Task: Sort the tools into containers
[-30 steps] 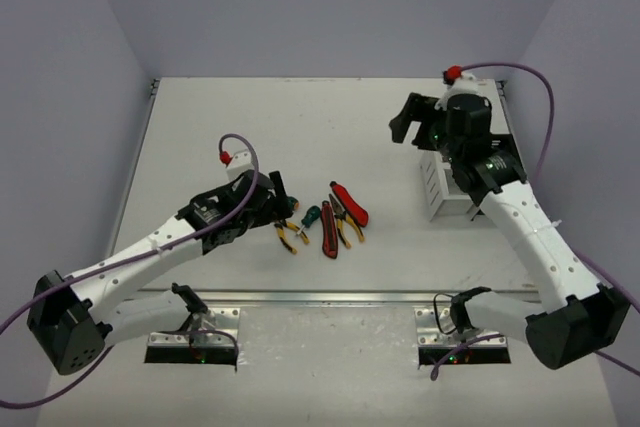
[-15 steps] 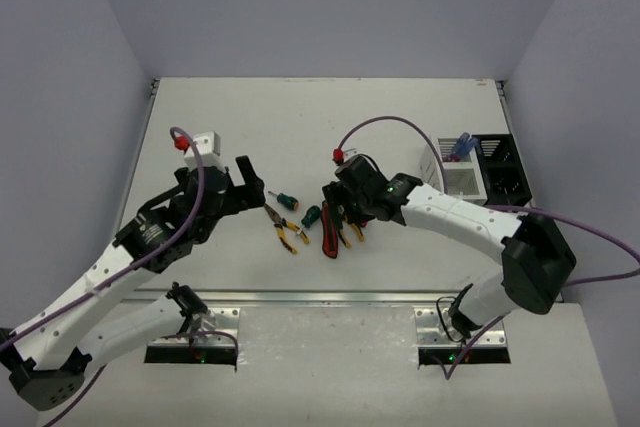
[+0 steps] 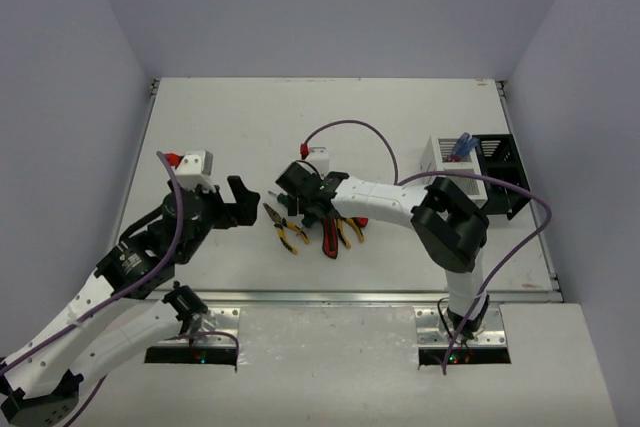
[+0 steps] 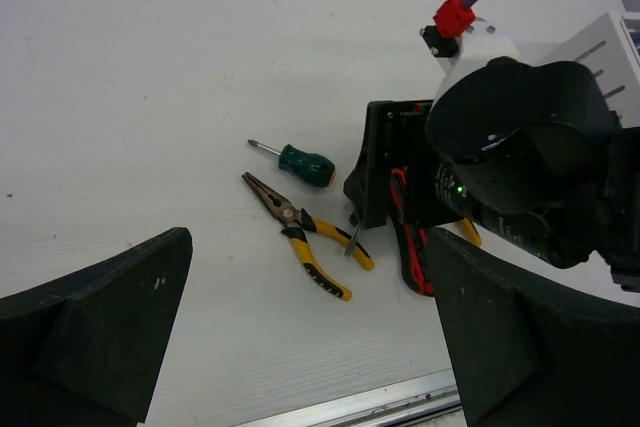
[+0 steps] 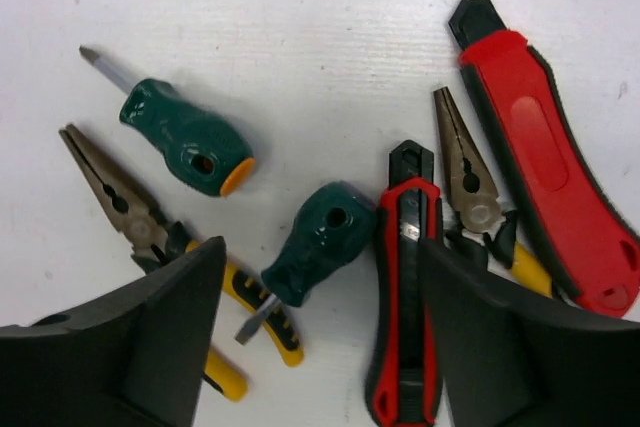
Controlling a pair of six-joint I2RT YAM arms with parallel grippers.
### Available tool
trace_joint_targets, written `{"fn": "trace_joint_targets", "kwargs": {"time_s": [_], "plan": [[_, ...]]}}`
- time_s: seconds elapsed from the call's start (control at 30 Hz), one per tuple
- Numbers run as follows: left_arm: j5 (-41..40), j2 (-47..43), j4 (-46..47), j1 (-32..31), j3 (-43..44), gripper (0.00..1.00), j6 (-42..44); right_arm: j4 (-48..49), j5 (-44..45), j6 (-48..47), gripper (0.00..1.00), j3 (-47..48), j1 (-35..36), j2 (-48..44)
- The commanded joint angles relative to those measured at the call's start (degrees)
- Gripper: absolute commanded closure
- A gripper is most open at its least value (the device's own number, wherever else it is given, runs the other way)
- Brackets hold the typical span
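Hovering wide open and empty, the right pincer [image 5: 316, 287] frames a green screwdriver [image 5: 318, 239] among pliers [image 5: 140, 219] and cutters [image 5: 404, 297] on the counter [image 5: 300, 17]; the left pincer [image 4: 308, 237], even wider, holds nothing at their 9 o'clock.

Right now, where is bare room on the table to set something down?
Bare: the far half of the table, from its far edge to the right gripper, and the strip left of the left gripper. Crowded: the centre, with pliers, screwdrivers and cutters; the right side, with the white bin and black bin.
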Motion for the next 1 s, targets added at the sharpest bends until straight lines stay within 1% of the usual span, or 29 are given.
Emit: {"fn": "trace_joint_targets", "kwargs": {"time_s": [0.0, 0.13, 0.23, 0.3, 0.43, 0.73, 0.8, 0.87, 0.9, 0.97], "plan": [[0.51, -1.42, 3.08, 0.15, -0.23, 0.0, 0.9, -3.36, 7.51, 6.56, 0.3, 5.28, 1.15, 3.59], [0.6, -3.2, 3.23, 0.14, -0.34, 0.0, 0.88, -4.54, 8.62, 9.3, 0.42, 6.21, 1.43, 5.81], [1.07, -4.43, 3.69, 0.14, -0.57, 0.0, 1.11, -4.48, 8.86, 9.78, 0.56, 6.61, 2.12, 7.35], [1.25, -4.46, 3.76, 0.06, -0.58, 0.0, 1.21, -4.45, 8.6, 10.14, 0.57, 6.97, 2.32, 8.12], [1.45, -3.49, 3.69, 0.15, -0.58, 0.0, 1.24, -6.08, 7.82, 12.49, 0.55, 8.13, 2.53, 9.44], [-0.83, -3.8, 2.77, 0.15, -0.18, 0.0, 0.07, -8.27, 7.79, 13.21, 0.55, 8.77, 3.04, 10.94], [-1.3, -4.03, 2.47, 0.12, -0.14, 0.0, -0.07, -8.27, 7.53, 13.07, 0.56, 8.73, 3.04, 11.0], [-1.37, -4.44, 2.46, 0.11, -0.19, 0.0, -0.2, -8.02, 6.81, 12.82, 0.61, 8.06, 3.04, 10.74], [-1.34, -4.62, 2.46, 0.15, -0.23, 0.0, -0.22, -7.84, 6.67, 12.74, 0.66, 7.68, 3.04, 10.42], [-1.34, -4.88, 2.46, 0.15, -0.23, 0.0, -0.29, -7.71, 6.67, 12.3, 0.82, 7.17, 3.1, 9.6]]}}
